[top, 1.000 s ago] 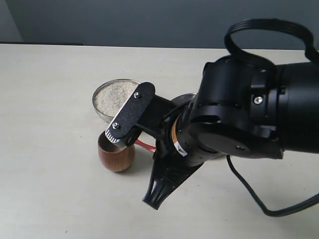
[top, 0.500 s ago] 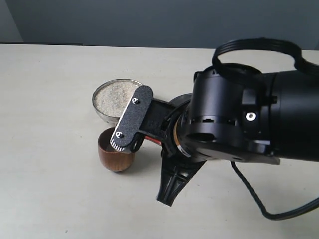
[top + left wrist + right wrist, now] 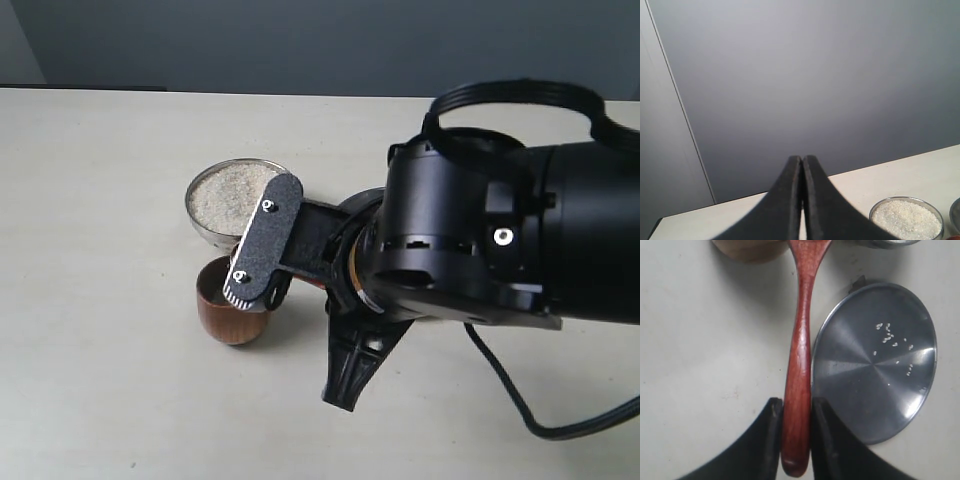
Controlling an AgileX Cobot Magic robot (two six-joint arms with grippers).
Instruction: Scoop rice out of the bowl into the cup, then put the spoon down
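Note:
My right gripper is shut on the end of the reddish-brown spoon. The handle runs away from the jaws to the wooden cup, where the head leaves the frame. In the exterior view the right arm hangs over the cup, and one finger plate covers the cup's mouth. The steel bowl, full of white rice, stands just behind the cup. My left gripper is shut on nothing and held up off the table, with the bowl of rice low beside it.
A flat steel plate lies right beside the spoon handle, with a few stray grains on it. In the exterior view the right arm hides most of the plate. A black cable trails over the table at the right.
The right wrist has rolled. Its finger plate now stands steeper over the cup, and the lower black part has swung to the right. Less of the red handle shows.

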